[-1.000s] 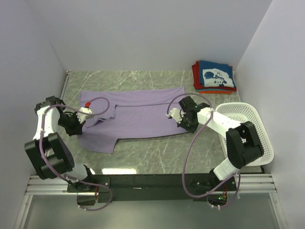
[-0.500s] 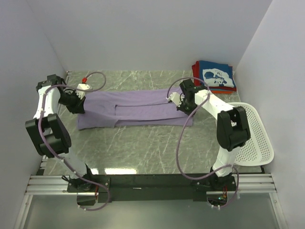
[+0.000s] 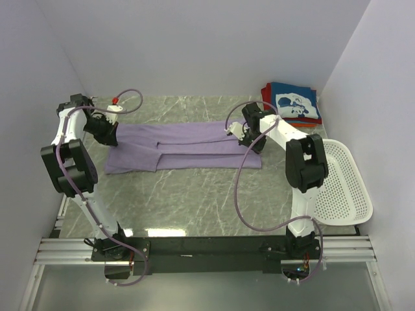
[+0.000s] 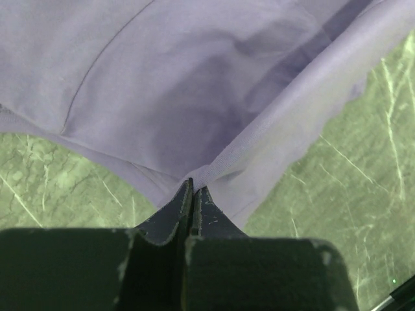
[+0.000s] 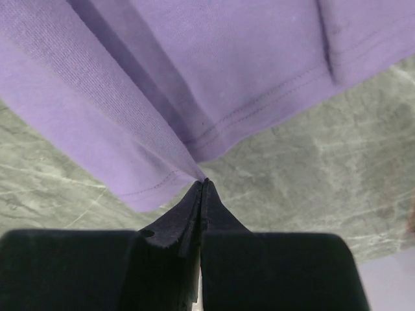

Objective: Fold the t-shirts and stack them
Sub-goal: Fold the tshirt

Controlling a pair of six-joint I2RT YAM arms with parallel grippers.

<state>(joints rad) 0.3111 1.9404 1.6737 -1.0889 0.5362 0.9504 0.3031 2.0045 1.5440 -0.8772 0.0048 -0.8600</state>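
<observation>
Lavender-purple soft cloth t-shirt (image 3: 188, 144): from above, lying toward the far side of the grey-green marbled table top (image 3: 194, 201), folded lengthwise into a long narrow band. Running left to right, long axis across the table. Spreading wider at the left end in what looks like a sleeve flap, so probably pointing collar-left and hem-right. Being pinched at the far left corner by the black left gripper (image 3: 107, 134) and at the far right end by the black right gripper (image 3: 250, 138), both clamped on the cloth. Sitting close beside the folded stack of navy, red and orange t-shirts (image 3: 292, 103) in the far right corner, but well apart from the white perforated plastic basket (image 3: 353, 194) at the right edge.

From the left wrist: showing the left gripper (image 4: 192, 188) with its jaws pressed tight on a thin fold at the t-shirt (image 4: 194, 84) edge, cloth fanning away from the tips in soft creases over the table top (image 4: 363, 181). Looking light and limp, likely sagging and bunching wherever unsupported. Best taken at corners or along a folded edge, both ends at once.

From the right wrist: showing the right gripper (image 5: 204, 184) closed completely on a corner of the t-shirt (image 5: 214, 65) beside the double-stitched hem, two layers meeting at the tips above the table top (image 5: 305, 181). Probably offering a firmer, less slippery hold at that stitching than on the plain knit.
</observation>
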